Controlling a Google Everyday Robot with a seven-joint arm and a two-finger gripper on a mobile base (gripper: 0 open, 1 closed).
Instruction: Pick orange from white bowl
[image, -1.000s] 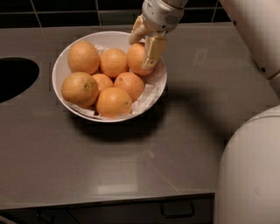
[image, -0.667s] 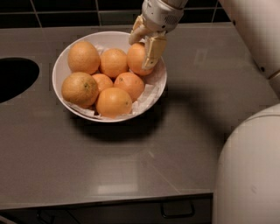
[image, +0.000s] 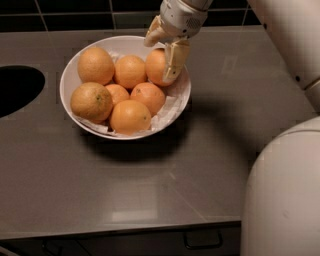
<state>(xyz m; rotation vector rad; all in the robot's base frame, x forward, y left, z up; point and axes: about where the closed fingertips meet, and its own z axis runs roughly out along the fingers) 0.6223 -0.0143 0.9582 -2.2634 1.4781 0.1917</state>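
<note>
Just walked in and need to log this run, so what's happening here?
The robot arm's gripper is down at the back right of the white bowl, right against the orange there. That orange sits in the bowl among six others, not yet lifted. The bowl stands on the grey counter.

text: none readable | pincer (image: 161, 60): at orange (image: 155, 70) in white bowl (image: 117, 42)
</note>
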